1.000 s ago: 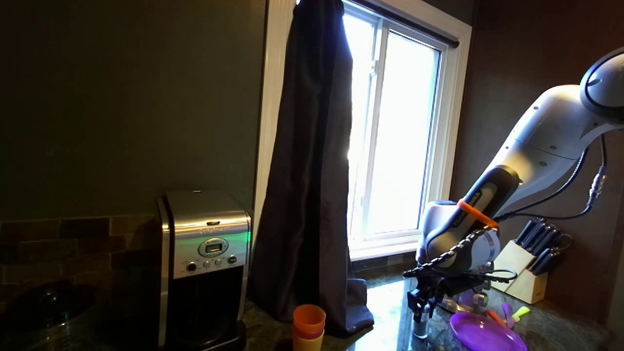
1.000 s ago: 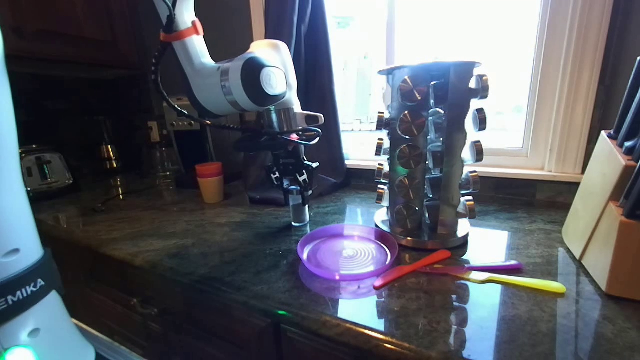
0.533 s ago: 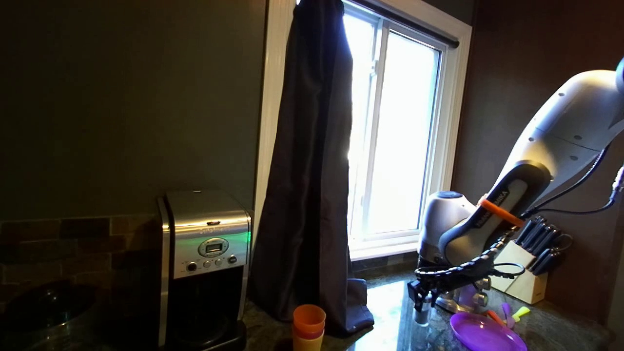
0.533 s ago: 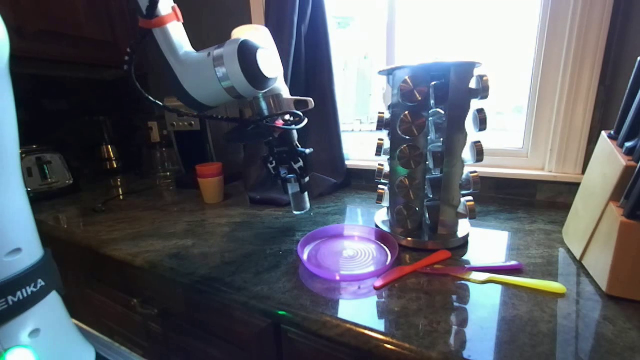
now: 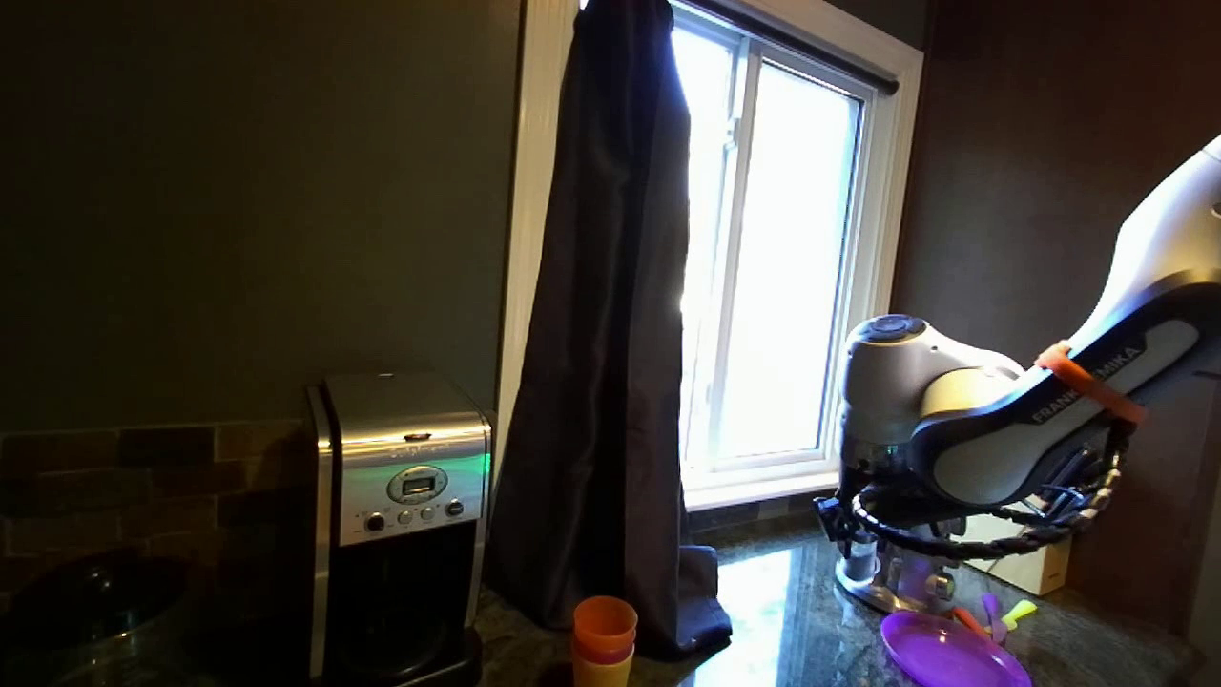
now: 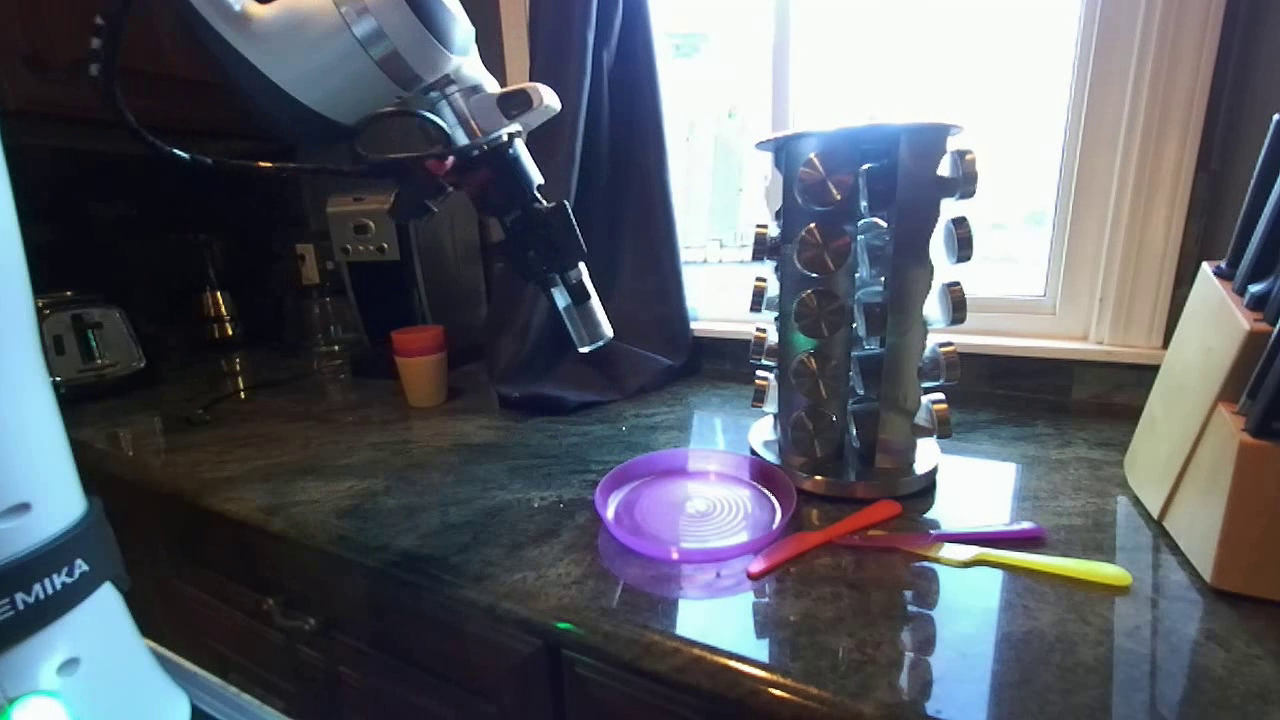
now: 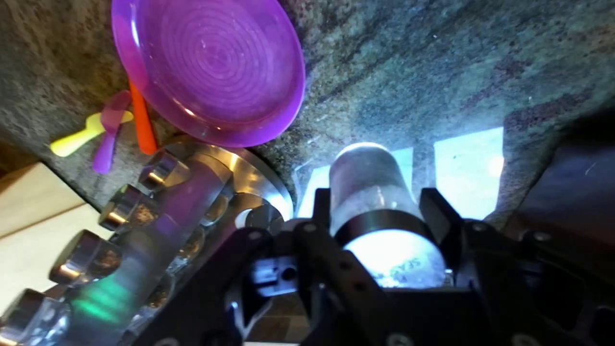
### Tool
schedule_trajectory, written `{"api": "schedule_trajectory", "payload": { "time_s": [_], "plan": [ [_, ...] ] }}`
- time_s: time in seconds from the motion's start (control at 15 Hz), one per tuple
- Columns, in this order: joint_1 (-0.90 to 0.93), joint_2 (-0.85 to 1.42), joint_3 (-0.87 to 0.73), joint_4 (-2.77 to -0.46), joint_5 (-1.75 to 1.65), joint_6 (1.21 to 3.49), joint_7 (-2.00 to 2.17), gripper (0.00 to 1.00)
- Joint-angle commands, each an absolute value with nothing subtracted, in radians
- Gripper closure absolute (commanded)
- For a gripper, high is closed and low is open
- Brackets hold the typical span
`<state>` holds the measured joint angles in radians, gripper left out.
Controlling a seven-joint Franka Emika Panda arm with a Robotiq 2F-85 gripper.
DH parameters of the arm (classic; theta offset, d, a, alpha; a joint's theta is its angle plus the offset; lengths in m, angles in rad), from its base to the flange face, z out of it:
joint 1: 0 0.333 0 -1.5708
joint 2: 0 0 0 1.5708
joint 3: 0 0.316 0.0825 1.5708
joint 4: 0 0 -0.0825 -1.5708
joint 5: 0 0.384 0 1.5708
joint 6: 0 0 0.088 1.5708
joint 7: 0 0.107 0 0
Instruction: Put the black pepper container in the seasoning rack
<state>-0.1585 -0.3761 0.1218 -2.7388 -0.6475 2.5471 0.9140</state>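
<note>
We see the black gripper (image 7: 377,206) holding a small clear glass jar (image 6: 583,315) firmly near its lid end; the lettering on the lid is only partly legible. In an exterior view the jar hangs above the dark speckled stone tabletop (image 6: 400,490), tilted, its base pointing down and to the right. To its right, apart from it, stands the tall tiered metal rack (image 6: 905,300) of shiny-lidded glass jars. We find the round translucent purple plate (image 6: 690,510) just beside the rack, on its near left. A red plastic utensil (image 6: 825,540) lies next to the plate, and farther right a purple plastic utensil (image 6: 985,534) crosses a yellow plastic utensil (image 6: 1050,566). At the right edge we have the pale wooden knife block (image 6: 1185,420) with dark handles. Left of centre stands a stack of orange and yellow cups (image 6: 421,378), near the black-and-silver coffee maker (image 5: 405,496).
</note>
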Motion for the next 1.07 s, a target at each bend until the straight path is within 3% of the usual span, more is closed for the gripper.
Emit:
{"api": "schedule_trajectory", "payload": {
  "time_s": [0.0,0.27,1.0],
  "plan": [
    [-0.195,-0.44,0.241,-2.745,-0.7,2.471,1.178,0.76],
    [-0.21,-0.469,0.313,-2.741,-0.822,2.418,1.459,0.76],
    [-0.103,-0.369,0.264,-2.684,-1.248,2.13,1.899,0.76]
  ]
}}
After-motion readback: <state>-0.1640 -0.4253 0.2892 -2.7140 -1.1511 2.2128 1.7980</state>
